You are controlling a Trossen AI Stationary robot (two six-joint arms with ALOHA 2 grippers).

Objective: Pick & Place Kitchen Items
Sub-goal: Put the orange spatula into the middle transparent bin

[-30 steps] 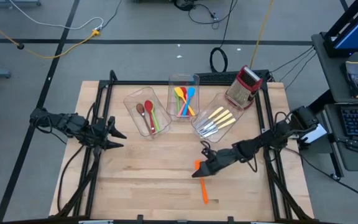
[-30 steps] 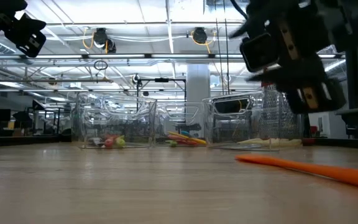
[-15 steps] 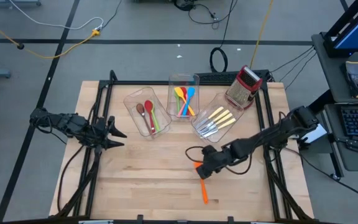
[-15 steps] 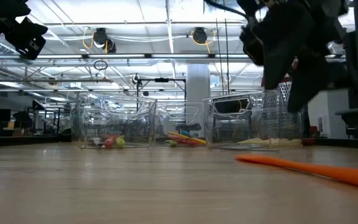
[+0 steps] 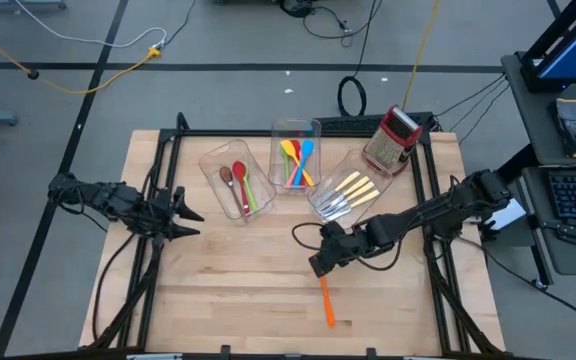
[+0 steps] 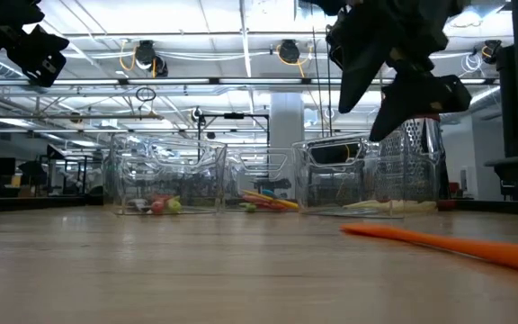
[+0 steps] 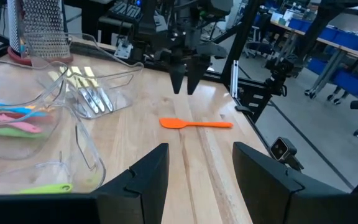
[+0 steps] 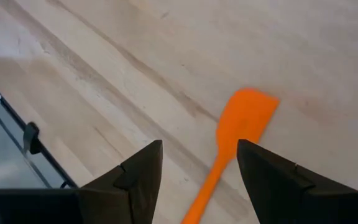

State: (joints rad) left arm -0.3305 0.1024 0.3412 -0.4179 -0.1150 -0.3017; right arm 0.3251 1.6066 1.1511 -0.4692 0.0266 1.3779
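Observation:
An orange spatula [image 5: 326,303] lies flat on the wooden table, toward its near right part; it also shows in the right wrist view [image 8: 244,118] and the low view [image 6: 448,245]. My right gripper [image 5: 316,266] hangs open above the spatula's blade end, fingers slanting down and clear of it [image 8: 199,149]. My left gripper [image 5: 190,218] waits open at the table's left edge, holding nothing [image 7: 194,171]. Other items lie in three clear bins: spoons [image 5: 238,182], coloured spatulas [image 5: 296,158] and cream-handled cutlery [image 5: 351,190].
The three clear bins [image 5: 313,128] stand side by side at the table's far middle. A red-and-silver box grater [image 5: 393,140] stands at the far right. A black frame [image 5: 168,150] runs along the table's left, far and right edges. Bare wood lies left of the spatula.
My right gripper has stayed above the orange spatula and tipped so its fingers point steeply down, shifting a little toward the far edge. Its fingers have stayed open. The spatula has not moved.

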